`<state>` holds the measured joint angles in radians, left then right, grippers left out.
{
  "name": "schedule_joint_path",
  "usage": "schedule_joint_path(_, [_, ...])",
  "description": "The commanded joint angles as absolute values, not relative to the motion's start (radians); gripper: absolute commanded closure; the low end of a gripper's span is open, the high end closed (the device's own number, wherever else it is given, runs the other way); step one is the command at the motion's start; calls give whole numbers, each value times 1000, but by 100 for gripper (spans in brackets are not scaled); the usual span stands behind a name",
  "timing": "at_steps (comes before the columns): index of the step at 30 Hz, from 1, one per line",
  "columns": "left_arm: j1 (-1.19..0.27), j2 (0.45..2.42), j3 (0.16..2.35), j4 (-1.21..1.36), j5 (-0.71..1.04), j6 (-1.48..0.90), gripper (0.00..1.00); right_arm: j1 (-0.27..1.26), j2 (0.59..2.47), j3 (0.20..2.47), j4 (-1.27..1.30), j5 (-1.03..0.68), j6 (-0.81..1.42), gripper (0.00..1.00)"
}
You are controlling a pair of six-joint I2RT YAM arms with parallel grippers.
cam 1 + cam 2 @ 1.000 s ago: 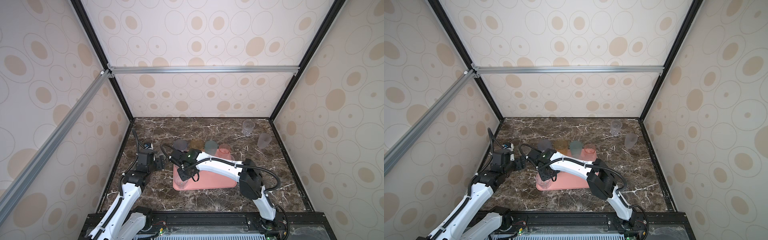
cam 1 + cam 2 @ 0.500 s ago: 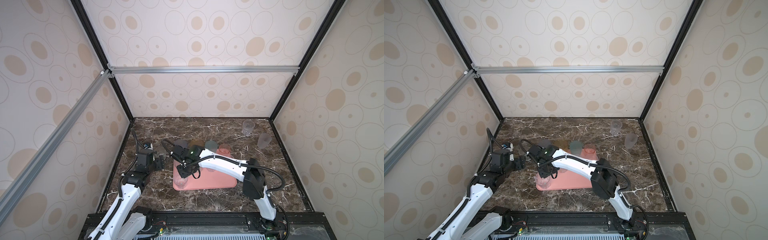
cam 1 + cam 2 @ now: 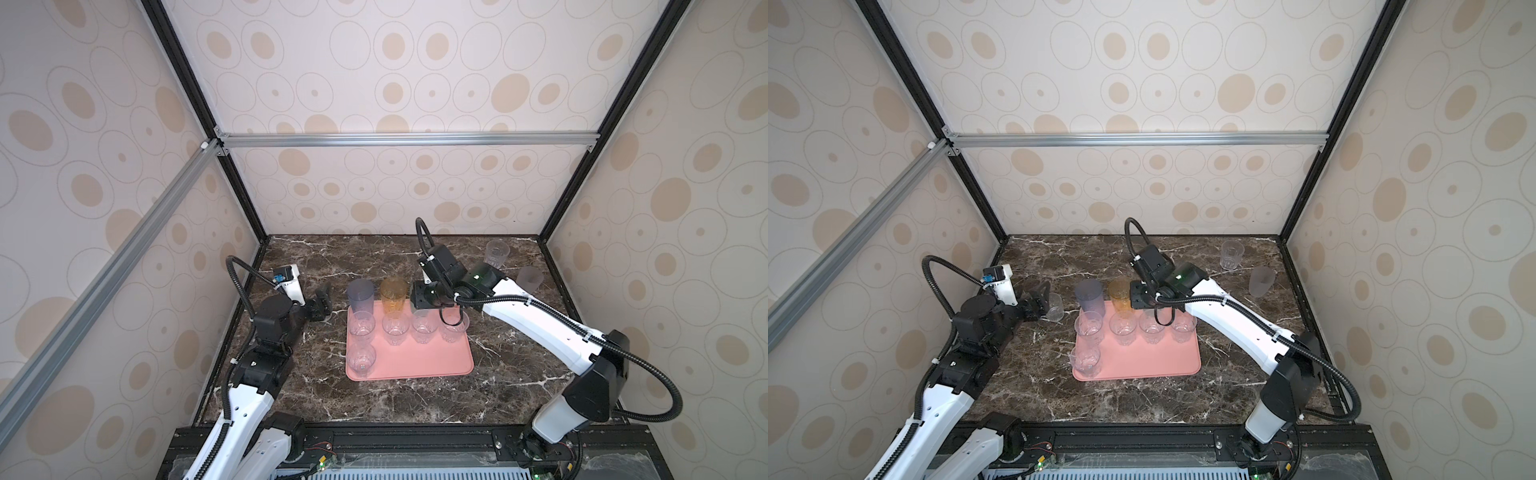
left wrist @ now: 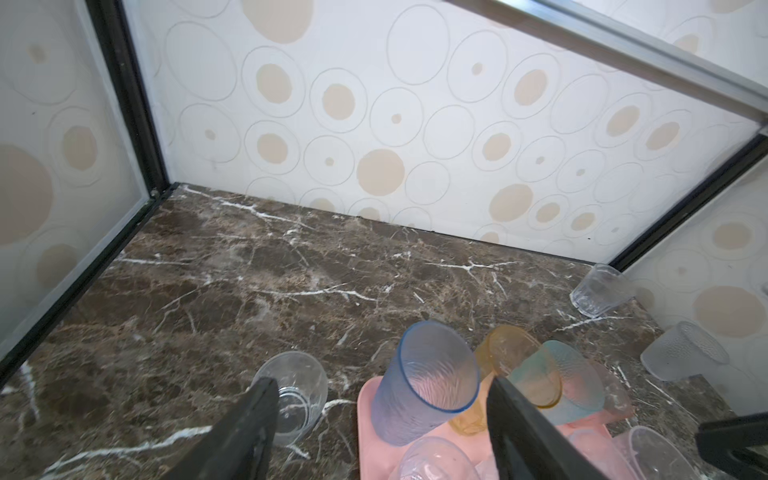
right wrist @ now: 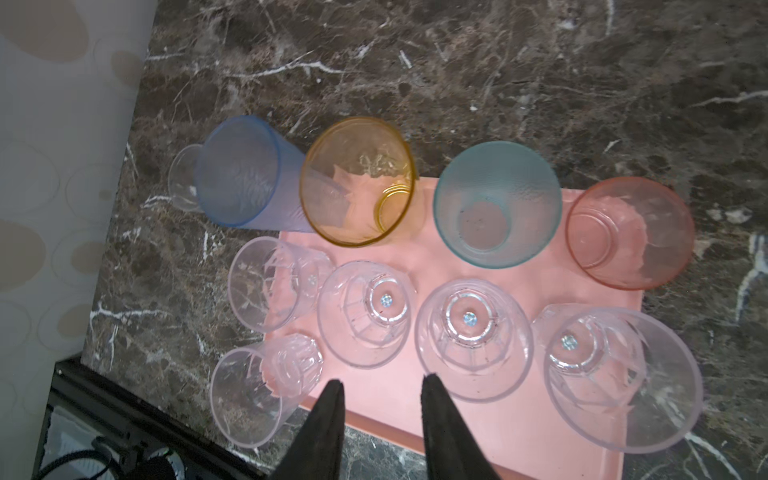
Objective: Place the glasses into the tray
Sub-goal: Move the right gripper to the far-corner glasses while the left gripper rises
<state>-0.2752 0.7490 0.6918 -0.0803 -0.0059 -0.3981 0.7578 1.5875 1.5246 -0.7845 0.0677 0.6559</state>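
Tumblers are filling a salmon-pink rectangular tray with a low rim, which is lying mid-tabletop with dark marble showing on all four sides. Four translucent tumblers are standing along its far edge: a tall grey-blue tumbler at the far-left corner and a tall amber-yellow tumbler beside it. Next come a teal tumbler and a shorter pink tumbler, both largely hidden by the right arm in both top views.

A row of four small clear tumblers is standing just in front. A fifth clear tumbler is sitting by the left rim towards the front corner, and the rest of the tray's near half is lying bare.

The right tool is hanging above the tray, jaws parted and gripping nothing. The left tool is reaching in high from the left, jaws spread wide and empty. Its fingers are well above a small clear glass standing on the tabletop off the tray's far-left corner.

A clear faceted tumbler and a frosted tumbler are standing near the far-right corner, close to the right wall and well apart from the tray. The far-left stretch of tabletop is lying open.
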Motion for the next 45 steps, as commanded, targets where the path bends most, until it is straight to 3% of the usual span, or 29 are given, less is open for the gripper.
schedule_joint_path(1, [-367, 799, 725, 9, -44, -405, 22, 708, 1527, 1455, -700, 118, 730, 66])
schedule_joint_path(10, [-632, 998, 747, 60, -215, -301, 20, 628, 1486, 1338, -655, 147, 770, 65])
schedule_joint_path(16, [-718, 1121, 780, 69, -246, -279, 19, 603, 1502, 1314, -625, 105, 778, 64])
schedule_joint_path(24, [-794, 1257, 861, 79, -274, -244, 19, 500, 1512, 1316, -613, 68, 736, 64])
schedule_joint_path(35, [-839, 1409, 958, 103, -268, -178, 18, 180, 1531, 1383, -622, 49, 679, 64])
schedule_joint_path(45, [-848, 1536, 1062, 107, -264, -80, 16, -19, 1755, 1553, -631, 73, 715, 64])
